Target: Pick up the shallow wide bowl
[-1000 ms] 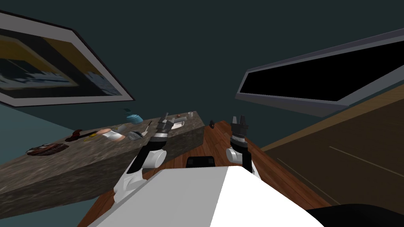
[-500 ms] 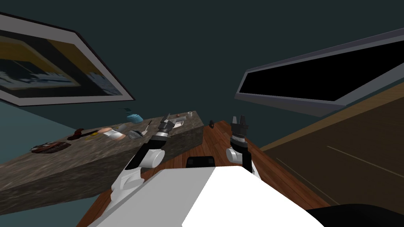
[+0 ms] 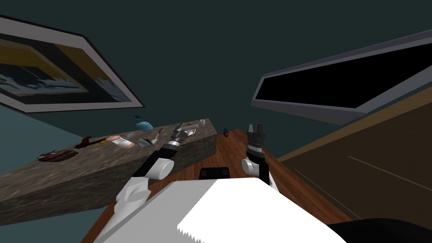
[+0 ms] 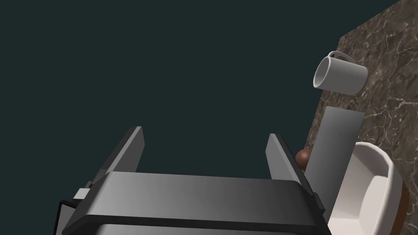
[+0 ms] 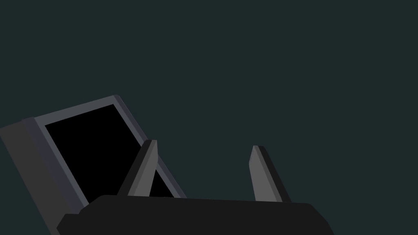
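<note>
Left tool, fingers spread and empty, hovers at the bench edge. The white bowl sits on the bench just beside one finger, mouth up, apparently elongated toward the mug. Right tool is likewise spread.

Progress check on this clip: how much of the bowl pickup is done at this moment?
Done: the left gripper is at the stone-patterned counter, fingers open. In hand: lining up, since the white bowl lies beside the gripper, outside its fingers, on the counter. Left: centre on the bowl's rim, close and lift. The right gripper hangs open and empty.
</note>
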